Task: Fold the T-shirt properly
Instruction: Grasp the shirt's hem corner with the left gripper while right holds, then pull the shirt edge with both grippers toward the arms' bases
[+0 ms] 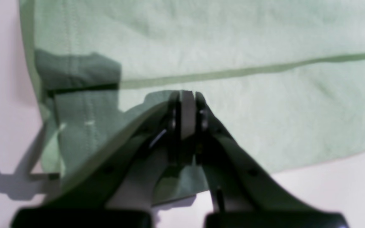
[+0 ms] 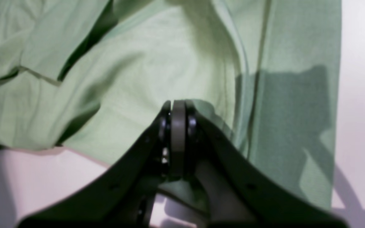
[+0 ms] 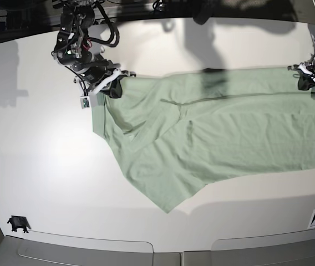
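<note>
The pale mint-green cotton T-shirt (image 3: 224, 133) lies partly folded across the white table (image 3: 46, 183). The left gripper (image 3: 310, 82) at upper right and the right gripper (image 3: 108, 84) at upper left each pinch its top edge. I judge more folds remain.

The T-shirt (image 3: 229, 133) is a plain pale mint green with no print, crossed by a slightly darker green seam line, and it lies on a plain white counter (image 3: 46, 183), while both the left claw (image 1: 187, 104) and right claw (image 2: 178, 109) are black with grey pads.
</note>
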### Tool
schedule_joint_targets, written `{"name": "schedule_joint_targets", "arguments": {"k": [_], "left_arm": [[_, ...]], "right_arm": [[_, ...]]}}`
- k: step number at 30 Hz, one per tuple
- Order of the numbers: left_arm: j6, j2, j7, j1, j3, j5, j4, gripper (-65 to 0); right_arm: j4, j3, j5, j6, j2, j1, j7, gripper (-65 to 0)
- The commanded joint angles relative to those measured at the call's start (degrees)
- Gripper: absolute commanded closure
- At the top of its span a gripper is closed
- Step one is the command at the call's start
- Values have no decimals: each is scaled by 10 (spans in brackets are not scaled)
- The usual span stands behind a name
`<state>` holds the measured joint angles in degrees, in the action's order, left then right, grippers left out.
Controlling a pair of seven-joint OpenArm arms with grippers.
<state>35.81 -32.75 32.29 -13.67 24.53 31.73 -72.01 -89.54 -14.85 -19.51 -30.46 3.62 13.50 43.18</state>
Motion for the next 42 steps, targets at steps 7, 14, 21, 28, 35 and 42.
{"name": "schedule_joint_targets", "arguments": {"k": [7, 14, 21, 28, 35, 42], "left_arm": [[2, -24, 65, -11, 6, 63, -7, 0], [2, -35, 71, -59, 21, 106, -8, 0], [2, -35, 72, -105, 80, 109, -9, 0], [30, -34, 71, -145, 167, 196, -43, 0], [38, -43, 67, -145, 198, 140, -170, 0], [36, -83, 30, -113, 97, 6, -153, 0]], "right_arm": [[-9, -2, -2, 0, 16, 29, 1, 0], [-9, -2, -2, -2, 42, 49, 7, 0], [-9, -2, -6, -2, 43, 76, 14, 0], [-9, -2, -7, -12, 43, 85, 14, 0], [-9, -2, -22, -13, 47, 84, 12, 0], [-9, -2, -32, -14, 48, 81, 12, 0]]}}
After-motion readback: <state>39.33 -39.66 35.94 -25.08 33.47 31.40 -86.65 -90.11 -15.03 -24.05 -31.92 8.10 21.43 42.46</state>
